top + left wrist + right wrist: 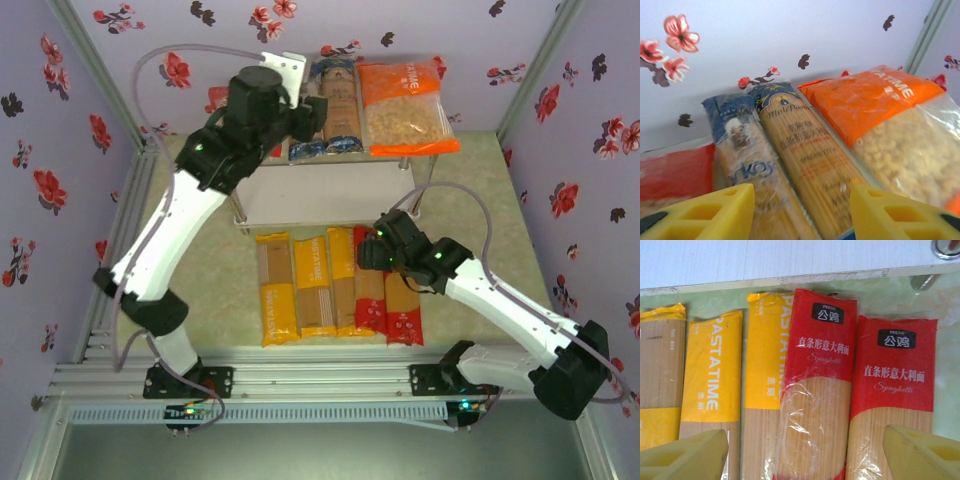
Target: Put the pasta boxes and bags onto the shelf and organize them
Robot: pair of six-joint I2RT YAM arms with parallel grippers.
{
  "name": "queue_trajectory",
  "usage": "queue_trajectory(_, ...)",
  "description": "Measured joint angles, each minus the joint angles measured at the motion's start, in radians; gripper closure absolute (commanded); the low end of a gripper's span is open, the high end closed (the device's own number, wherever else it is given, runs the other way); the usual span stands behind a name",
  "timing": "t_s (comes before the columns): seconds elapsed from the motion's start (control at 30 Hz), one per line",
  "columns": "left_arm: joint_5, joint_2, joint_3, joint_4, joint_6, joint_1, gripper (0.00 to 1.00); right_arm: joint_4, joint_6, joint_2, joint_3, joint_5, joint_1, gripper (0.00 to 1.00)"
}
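The white shelf stands at the back of the table. Its upper tier holds two blue spaghetti packs and the orange bag. Left of them lies the red-ended bag. My left gripper hovers open over the blue packs. In front of the shelf lie three yellow-orange packs and two red packs side by side. My right gripper is open above the left red pack.
Floral walls close in the back and both sides. An aluminium rail frame runs along the near edge by the arm bases. A metal shelf leg stands just beyond the right red pack. Grey cables loop above both arms.
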Motion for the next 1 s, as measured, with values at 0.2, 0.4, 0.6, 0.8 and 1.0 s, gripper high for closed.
queue_trajectory(0.2, -0.015, -0.302, -0.277, -0.029, 0.022, -0.136, 0.39, -0.045, 0.002, -0.065, -0.027, 0.037, -0.024, 0.14)
queue_trajectory(0.4, -0.035, -0.588, -0.74, -0.043, -0.124, -0.307, 0.39, -0.088, 0.046, -0.14, -0.104, 0.053, -0.034, 0.14)
queue_trajectory(0.6, -0.065, -0.668, -1.162, -0.016, -0.354, -0.38, 0.36, -0.126, 0.109, -0.177, -0.187, 0.053, -0.035, 0.15)
queue_trajectory(0.8, -0.092, -0.687, -1.474, 0.061, -0.521, -0.351, 0.28, -0.135, 0.172, -0.216, -0.254, 0.048, -0.035, 0.16)
queue_trajectory(1.0, 0.011, -0.812, -1.67, 0.24, -0.641, -0.202, 0.29, -0.151, 0.216, -0.22, -0.307, 0.047, -0.036, 0.16)
